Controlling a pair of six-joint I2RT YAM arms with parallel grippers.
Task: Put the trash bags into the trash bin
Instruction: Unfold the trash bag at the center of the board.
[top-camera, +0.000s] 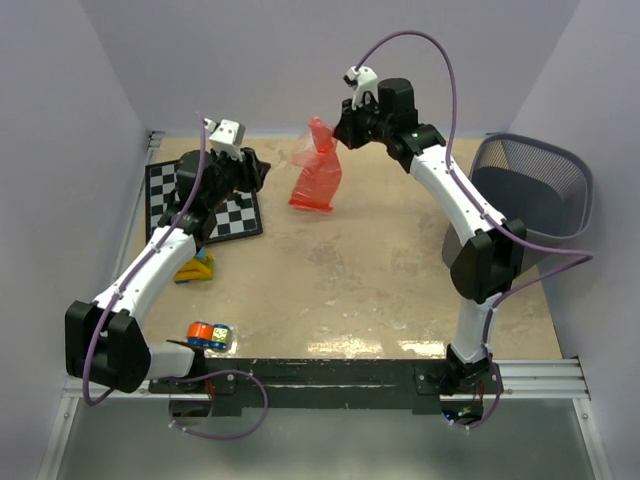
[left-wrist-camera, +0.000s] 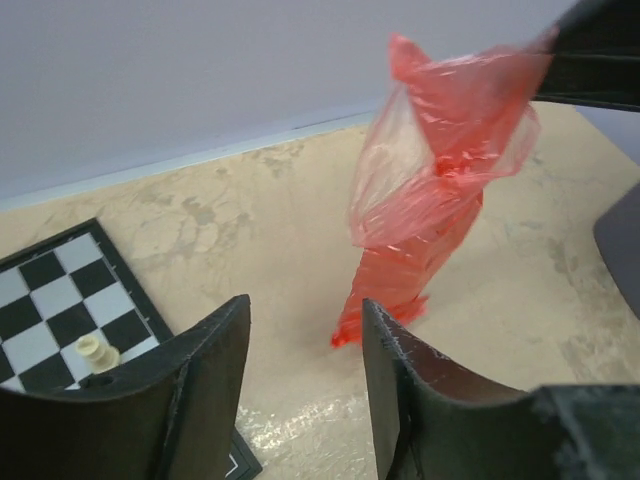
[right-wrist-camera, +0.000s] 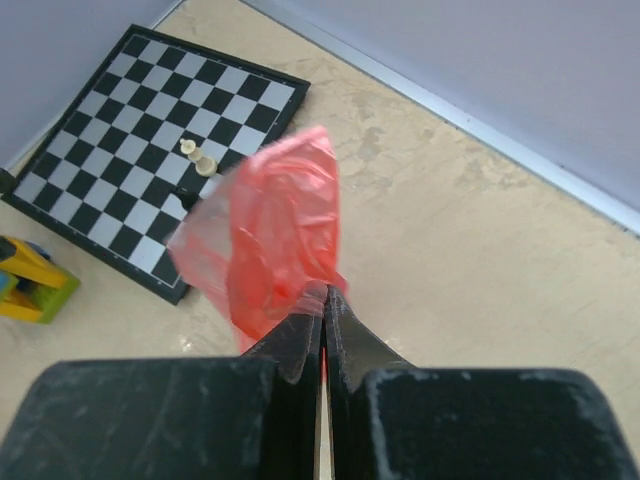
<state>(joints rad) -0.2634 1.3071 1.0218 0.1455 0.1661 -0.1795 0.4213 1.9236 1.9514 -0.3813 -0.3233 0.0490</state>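
The right gripper (top-camera: 338, 134) is clamped shut on the top corner of the bag (top-camera: 317, 176), which hangs limp and twisted at 12 o'clock on the table (top-camera: 370, 285). Whether its lower end brushes the surface cannot be told. The left gripper (left-wrist-camera: 305, 312) stands wide and holds nothing, at 9 o'clock of the bag and apart from it. The bin (top-camera: 535, 180) sits at 2 o'clock, well apart from the bag, and seems to lean toward the right-hand wall, with the right arm crossing in front of it.

The grip is likely the weak point: only a thin pinch of slick film sits between the jaws, so a quick swing toward the bin could pull it free. The bag is bunched, not spread, so it may catch on the mesh rim or drape over the outside instead of dropping in. If the bin does rest tilted, a nudge from the arm or the bag could tip or slide it. A low carry could drag the tail across the table.

The table is a mottled beige, stone-look top, bare around the bag. A chessboard (top-camera: 205, 208) with one pale pawn (right-wrist-camera: 199, 160) lies at 10 o'clock, and a yellow toy (top-camera: 195, 268) sits just beside it. Plain lavender walls (top-camera: 300, 60) close in three sides.
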